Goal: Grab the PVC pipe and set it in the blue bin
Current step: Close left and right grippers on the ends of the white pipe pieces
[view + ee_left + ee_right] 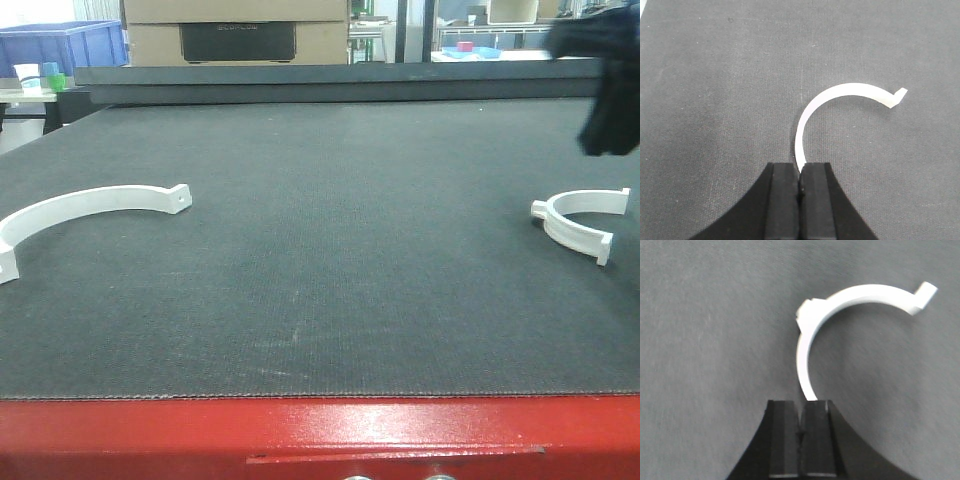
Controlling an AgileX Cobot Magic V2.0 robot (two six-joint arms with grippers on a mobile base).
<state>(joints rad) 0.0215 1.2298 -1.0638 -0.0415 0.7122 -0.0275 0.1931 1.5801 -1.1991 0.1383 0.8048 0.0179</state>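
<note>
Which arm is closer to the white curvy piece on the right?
Right. The right gripper is at the end of the white curved plastic piece; the left gripper is by the other white arc.

**Left wrist: shut fingers at the end of a white arc**

The gripper (800,172) fills the bottom middle, its two black fingers (782,200) pressed together with only a thin seam between them; a white clamp (810,109) has one end right at the top of that seam, though whether the end is pinched or merely lies behind the tips cannot be told; from the gripper the arc rises, then bends over to the upper right, ending in a small angled tab (899,95); a dark grey woven mat (715,100) lies all around the gripper.
</note>
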